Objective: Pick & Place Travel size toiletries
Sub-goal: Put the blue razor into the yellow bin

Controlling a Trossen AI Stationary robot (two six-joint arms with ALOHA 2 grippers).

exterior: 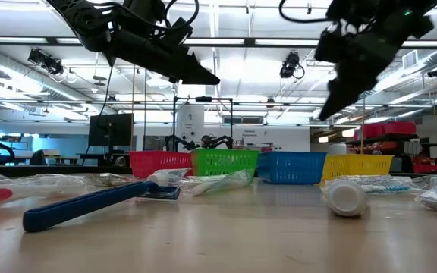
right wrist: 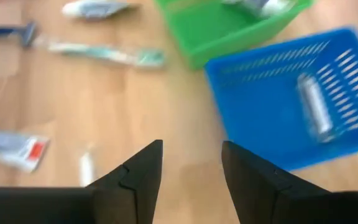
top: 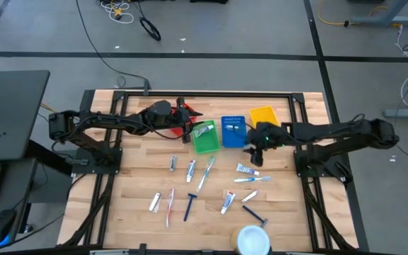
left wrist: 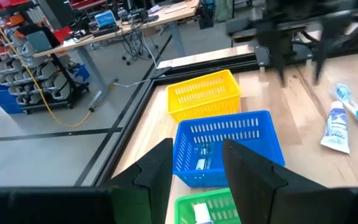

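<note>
The toiletries lie scattered on the wooden table: white tubes [top: 190, 170] [top: 244, 169], toothbrushes [top: 205, 175] [top: 250, 180] and dark razors [top: 190, 205] [top: 255, 214]. A white tube [right wrist: 312, 106] lies in the blue basket [top: 232, 132]. Another white item [left wrist: 201, 211] lies in the green basket [top: 204, 137]. My left gripper [left wrist: 194, 168] hangs open and empty above the green basket's far end [top: 188, 119]. My right gripper [right wrist: 191, 165] is open and empty in the air over bare table, just off the blue basket's near right corner [top: 253, 147].
A red basket [exterior: 160, 161], then the green, blue and yellow [top: 263, 115] ones stand in a row near the table's far edge. A round white disc [top: 250, 239] sits at the near edge. Bare wood lies between the baskets and the scattered items.
</note>
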